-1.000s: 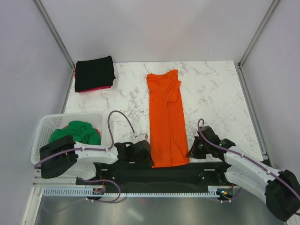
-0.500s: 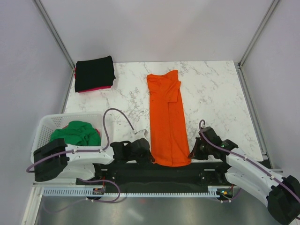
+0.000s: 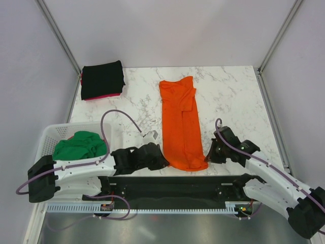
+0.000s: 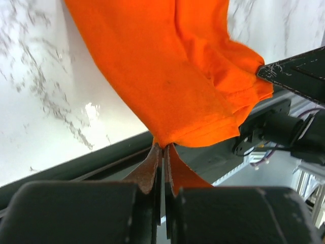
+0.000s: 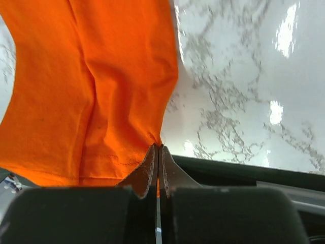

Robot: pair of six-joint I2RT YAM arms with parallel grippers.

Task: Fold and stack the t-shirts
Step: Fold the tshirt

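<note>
The orange t-shirt (image 3: 180,127) is folded into a long narrow strip and is laid on the marble surface (image 3: 228,101) to the right of the white basket (image 3: 45,147), well apart from it. Its collar end is stretched out far beyond the basket, and its hem end is brought level with the basket's near half.

The hem corner nearer the basket is pinched by the left tool (image 4: 161,152). Its two fingers are pressed together, with only a thin fold of orange cloth between them. The hem corner farther from the basket is gripped in the same way by the right tool (image 5: 158,151), whose fingers are also closed tight on the fabric. Between the two grips the hem is bunched and rounded, and it is seen to sag slightly.

A crumpled green t-shirt (image 3: 81,144) is held inside the basket. Beyond the basket, at the far corner of the surface, a folded black t-shirt (image 3: 102,80) is stacked on a pink-red t-shirt (image 3: 104,96), of which only a thin edge is shown.
</note>
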